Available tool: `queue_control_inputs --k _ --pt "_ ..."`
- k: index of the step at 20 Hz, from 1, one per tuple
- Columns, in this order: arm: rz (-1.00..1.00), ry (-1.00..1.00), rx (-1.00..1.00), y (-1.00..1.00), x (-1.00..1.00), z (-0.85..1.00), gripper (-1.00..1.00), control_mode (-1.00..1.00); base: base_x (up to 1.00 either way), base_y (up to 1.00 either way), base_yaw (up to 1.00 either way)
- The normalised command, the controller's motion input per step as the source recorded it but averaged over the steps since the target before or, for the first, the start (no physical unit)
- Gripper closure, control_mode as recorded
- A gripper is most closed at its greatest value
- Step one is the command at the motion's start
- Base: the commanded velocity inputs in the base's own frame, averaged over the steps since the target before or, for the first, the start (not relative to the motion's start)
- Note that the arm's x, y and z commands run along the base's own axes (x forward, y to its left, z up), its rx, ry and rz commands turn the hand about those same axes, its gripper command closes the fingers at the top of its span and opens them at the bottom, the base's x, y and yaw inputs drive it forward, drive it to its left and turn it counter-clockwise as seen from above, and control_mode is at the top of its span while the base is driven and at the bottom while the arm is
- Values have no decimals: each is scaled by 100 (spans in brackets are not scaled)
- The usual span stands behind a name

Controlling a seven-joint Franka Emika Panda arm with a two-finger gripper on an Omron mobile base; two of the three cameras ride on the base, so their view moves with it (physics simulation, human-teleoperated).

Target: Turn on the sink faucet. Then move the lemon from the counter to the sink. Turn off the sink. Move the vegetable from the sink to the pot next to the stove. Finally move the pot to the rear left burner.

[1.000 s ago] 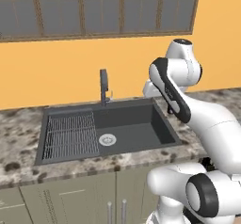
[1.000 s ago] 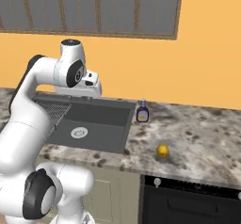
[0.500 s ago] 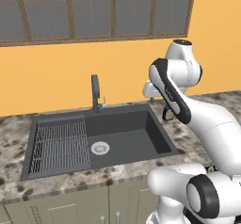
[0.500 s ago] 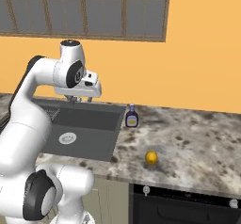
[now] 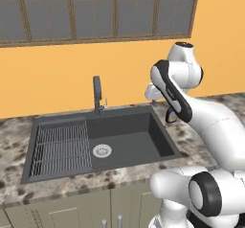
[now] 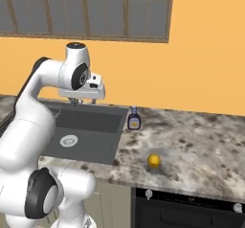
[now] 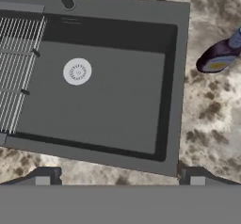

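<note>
Faucet (image 5: 97,94) stands at the back rim of the sink (image 5: 139,141), its lever at the base untouched, and no water shows in the basin, so the first step looks not yet done; over the last second the whole picture has slid in both base views, the sink drifting to the left in the left base view and to the left in the right one too, which means the base has been driving along the table (image 6: 201,141) while the things themselves have stayed put; the arm has held its raised pose all the while; the tool (image 6: 81,99) hangs above the right part of the basin, jaws spread wide and holding nothing, its two dark tips at the bottom of the hand view with bare sink and table between them; the lemon (image 6: 153,160) lies on the table to the right of the sink, near the front edge, well apart from the tool; a small dark bottle (image 6: 134,119) stands just beside the sink's right rim; the shift seems to bring the faucet within easier reach, so the lever is probably the next thing to go for.
</note>
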Motion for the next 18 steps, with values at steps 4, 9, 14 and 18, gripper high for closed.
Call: queue_control_inputs --k 4,9,14,18 --pt "31 -21 7 -33 0 -40 -100 -100 0 0 0" --pt "37 -31 12 -10 -1 -35 -100 -100 0 0 0" --pt "30 -18 9 12 -15 -42 -100 -100 0 0 0" --pt "28 -16 10 12 25 -20 -100 -100 0 0 0"
